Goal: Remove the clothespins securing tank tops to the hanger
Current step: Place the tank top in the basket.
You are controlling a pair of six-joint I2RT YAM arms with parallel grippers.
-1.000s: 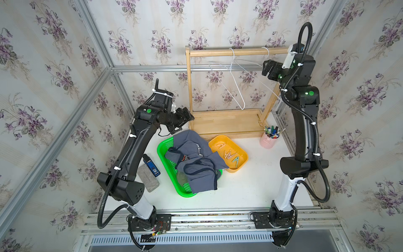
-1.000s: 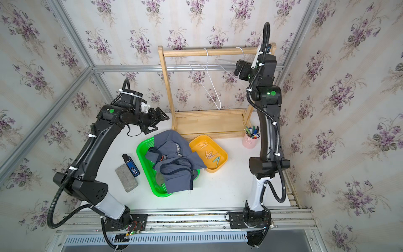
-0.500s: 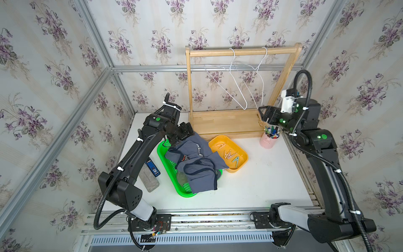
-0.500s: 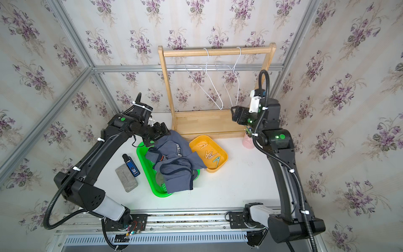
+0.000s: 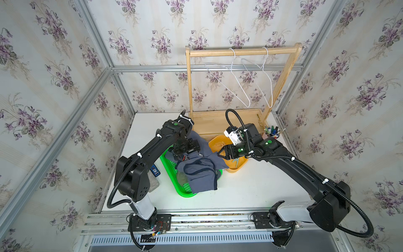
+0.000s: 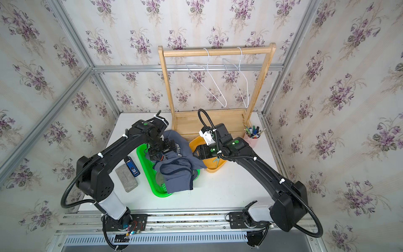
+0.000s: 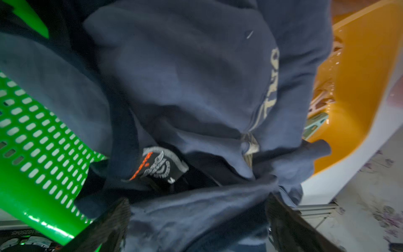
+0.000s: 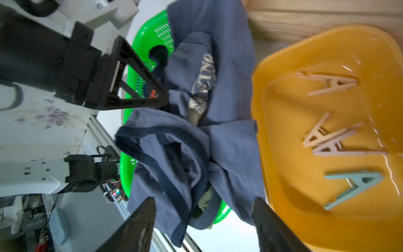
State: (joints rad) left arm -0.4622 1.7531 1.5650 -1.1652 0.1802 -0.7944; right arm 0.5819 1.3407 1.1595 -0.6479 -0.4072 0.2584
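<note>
Bright, even light fills both top views, throwing soft shadows on the table; straight lines bow toward the edges. The left wrist view is motion-smeared; in the right wrist view, glare streaks the orange tray.

Slate-blue tank tops heaped over green basket, clothespins loose in orange tray

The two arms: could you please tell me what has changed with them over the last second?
The right gripper came down from the wooden rail to the edge of the shirts, beside the orange tray. The left gripper swung in from behind the green basket to just above the shirts. Both are open, gripping nothing. Shirts, basket, tray and clothespins lie as before.
</note>
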